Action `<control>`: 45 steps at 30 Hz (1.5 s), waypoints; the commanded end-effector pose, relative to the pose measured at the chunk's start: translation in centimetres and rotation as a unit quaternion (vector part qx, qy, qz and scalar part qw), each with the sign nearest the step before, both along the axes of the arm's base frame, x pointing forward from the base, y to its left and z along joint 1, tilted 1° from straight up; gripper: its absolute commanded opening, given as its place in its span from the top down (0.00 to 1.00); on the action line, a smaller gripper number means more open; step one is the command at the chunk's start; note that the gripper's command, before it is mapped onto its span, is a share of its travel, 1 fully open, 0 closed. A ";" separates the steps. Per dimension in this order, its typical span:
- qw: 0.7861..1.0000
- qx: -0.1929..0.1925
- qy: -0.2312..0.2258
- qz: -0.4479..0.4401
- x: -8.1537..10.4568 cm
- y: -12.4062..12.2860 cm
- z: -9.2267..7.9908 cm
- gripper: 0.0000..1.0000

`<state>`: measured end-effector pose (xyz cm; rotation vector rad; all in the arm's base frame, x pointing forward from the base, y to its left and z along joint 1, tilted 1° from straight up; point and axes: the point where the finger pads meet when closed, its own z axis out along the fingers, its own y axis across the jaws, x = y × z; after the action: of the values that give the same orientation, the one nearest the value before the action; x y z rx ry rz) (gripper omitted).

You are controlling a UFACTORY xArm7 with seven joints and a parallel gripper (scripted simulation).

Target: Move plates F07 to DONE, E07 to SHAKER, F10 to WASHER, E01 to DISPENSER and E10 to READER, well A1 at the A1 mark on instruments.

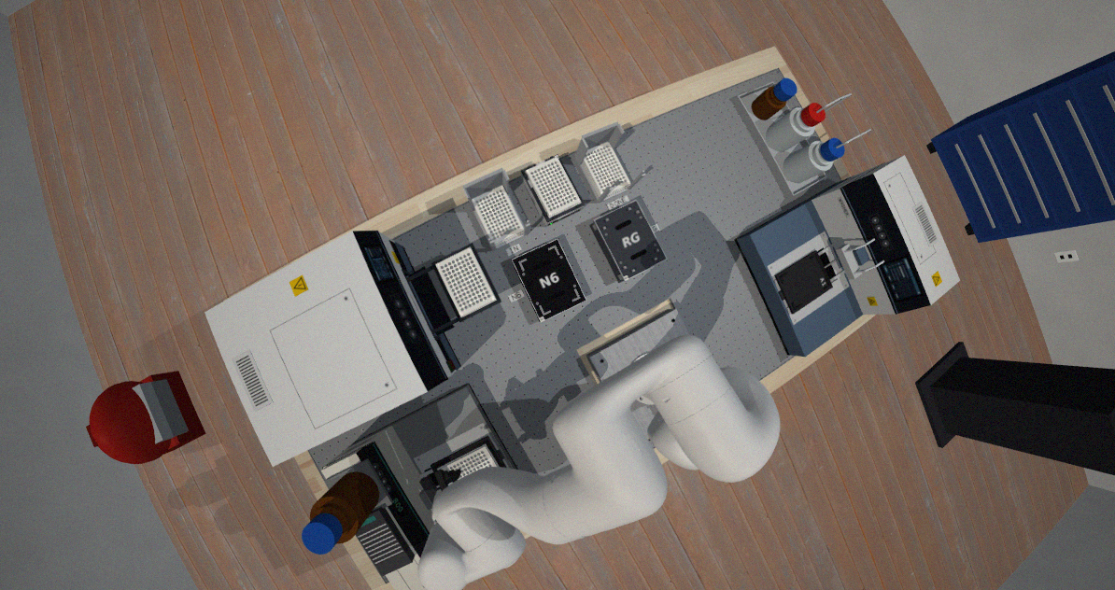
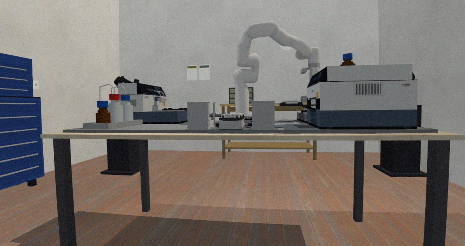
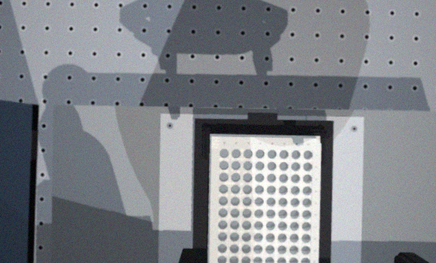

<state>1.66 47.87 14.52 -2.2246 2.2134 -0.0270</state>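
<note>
My gripper (image 1: 443, 478) (image 3: 299, 256) is open. It hangs just above a white well plate (image 1: 472, 457) (image 3: 264, 199) that lies flat in the black nest (image 3: 199, 188) of the instrument with the brown bottle (image 1: 343, 504) at the deck's near left corner. Only the fingertips show at the bottom of the wrist view, one on each side of the plate and clear of it. Another white plate (image 1: 465, 281) lies on the tray of the big white instrument (image 1: 312, 352) (image 2: 364, 97). The black nest (image 1: 803, 286) of the blue-grey instrument at the right is bare. No plate label is readable.
Two walled stack racks hold white plates (image 1: 498, 213) (image 1: 604, 166), with a third plate (image 1: 554, 187) on the station between them. The nests N6 (image 1: 549, 279) and RG (image 1: 630, 240) are bare. A tray of bottles (image 1: 796, 130) (image 2: 112, 111) stands at the far right corner. The arm (image 1: 624, 429) (image 2: 260, 29) arches over the deck's near edge.
</note>
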 end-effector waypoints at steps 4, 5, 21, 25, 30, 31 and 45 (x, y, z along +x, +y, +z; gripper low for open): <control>1.000 0.003 0.000 0.000 0.0 0.2 1.0 0.00; 1.000 0.003 0.000 0.000 0.0 0.2 1.1 0.00; 1.000 0.003 0.000 0.000 -0.1 0.2 2.8 0.00; 1.000 0.003 0.000 0.000 -0.1 0.2 2.8 0.00; 0.999 0.003 0.000 0.040 0.0 -0.4 2.8 0.00; 0.999 0.003 0.000 0.040 0.0 -0.4 2.8 0.00; 0.998 0.002 0.000 0.064 0.1 -5.1 2.8 0.00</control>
<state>1.71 43.64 17.08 -2.3667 2.0762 -0.0555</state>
